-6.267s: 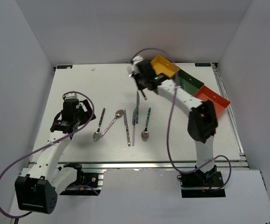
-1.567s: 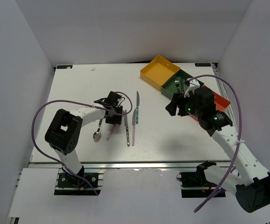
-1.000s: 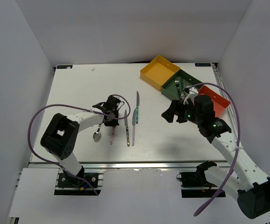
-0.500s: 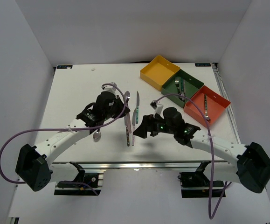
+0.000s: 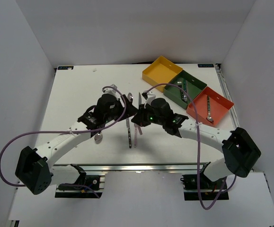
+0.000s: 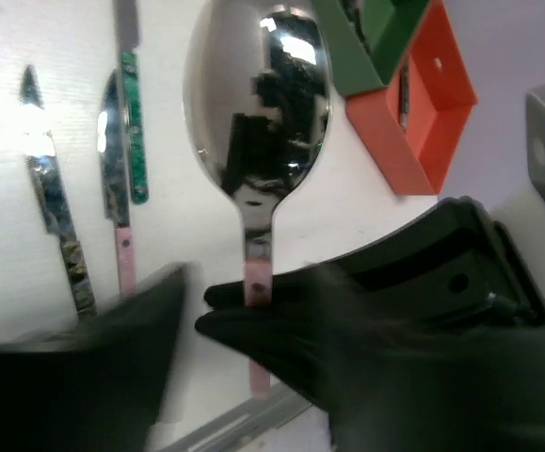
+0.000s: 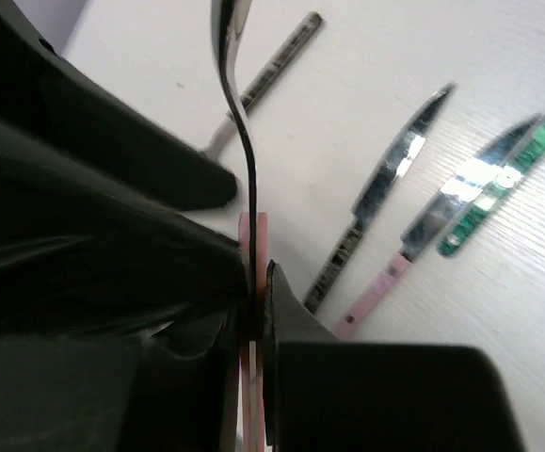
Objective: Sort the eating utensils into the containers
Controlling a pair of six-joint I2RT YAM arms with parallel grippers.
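Eating utensils: one silver spoon with a pink handle is off the white table, bowl up. My right gripper pinches its handle tight, and my left gripper stands parted beside it. Three knives and a dark-handled spoon lie mid-table. A shallow yellow tray, dark green tray and red-orange tray sit joined at far right, the last two holding cutlery. Plain white walls enclose the table.

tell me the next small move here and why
Probably open the left gripper fully and draw it back. The right gripper is shut on the pink handle of the spoon, while the left one's jaws look only partly parted beside that handle.
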